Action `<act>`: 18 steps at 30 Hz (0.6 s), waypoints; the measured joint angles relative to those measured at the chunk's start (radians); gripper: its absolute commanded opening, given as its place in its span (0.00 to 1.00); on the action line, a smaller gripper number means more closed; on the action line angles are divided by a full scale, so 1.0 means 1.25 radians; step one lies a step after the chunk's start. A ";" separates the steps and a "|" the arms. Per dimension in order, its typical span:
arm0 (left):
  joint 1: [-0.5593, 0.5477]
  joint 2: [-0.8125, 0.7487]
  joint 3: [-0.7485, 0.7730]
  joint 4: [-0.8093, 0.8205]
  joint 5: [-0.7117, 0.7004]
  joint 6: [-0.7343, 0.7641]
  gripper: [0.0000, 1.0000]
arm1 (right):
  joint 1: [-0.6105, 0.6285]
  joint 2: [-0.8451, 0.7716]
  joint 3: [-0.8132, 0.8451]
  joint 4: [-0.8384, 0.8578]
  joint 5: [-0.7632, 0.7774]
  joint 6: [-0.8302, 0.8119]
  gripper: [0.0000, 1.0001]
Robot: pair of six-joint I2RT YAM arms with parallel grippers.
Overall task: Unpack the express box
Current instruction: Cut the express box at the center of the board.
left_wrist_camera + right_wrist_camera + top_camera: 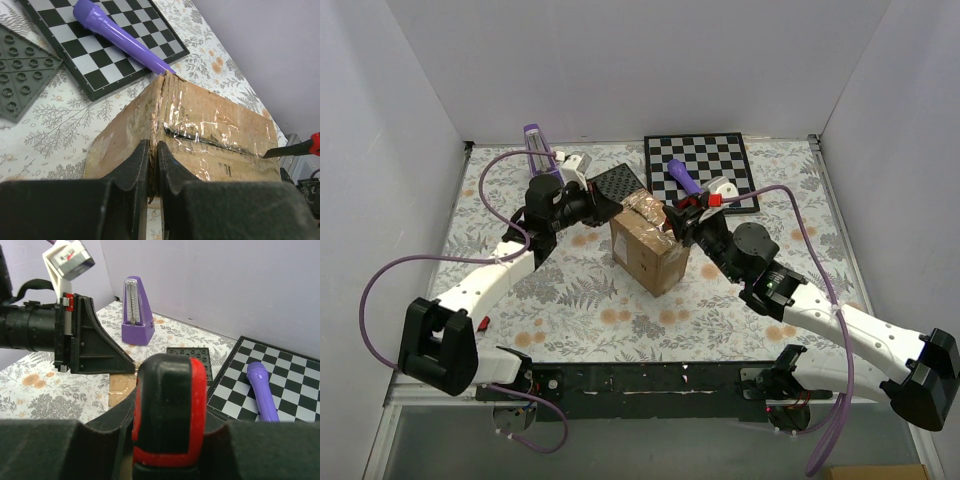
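Top view: express box (pixel 648 252) at bench centre. My left claw (pixel 613 207) on its far-left top edge, my right claw (pixel 676 222) at its right top edge.

Left wrist: left claw clenched on box edge, cardboard sliver between fingers (pixel 134 172). Cutter (pixel 295 148) tip at tape seam (pixel 210 142).

Right wrist: right claw grasping red-black cutter. My call: pinch firm, blade shallow along seam, away from left fingers.

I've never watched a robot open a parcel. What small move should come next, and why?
Probably draw the dark tip at the right along the seam. Tape seals the box, the tip sits at the seam's end, and the left claw pinches the box's edge, steadying it.
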 measured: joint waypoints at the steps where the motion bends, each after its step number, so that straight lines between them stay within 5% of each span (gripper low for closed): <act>1: 0.000 -0.009 -0.005 -0.006 -0.010 -0.001 0.00 | 0.001 0.007 0.000 0.004 0.000 0.000 0.01; 18: -0.004 -0.094 -0.059 -0.034 -0.106 -0.013 0.00 | 0.010 0.049 0.000 0.039 -0.015 -0.003 0.01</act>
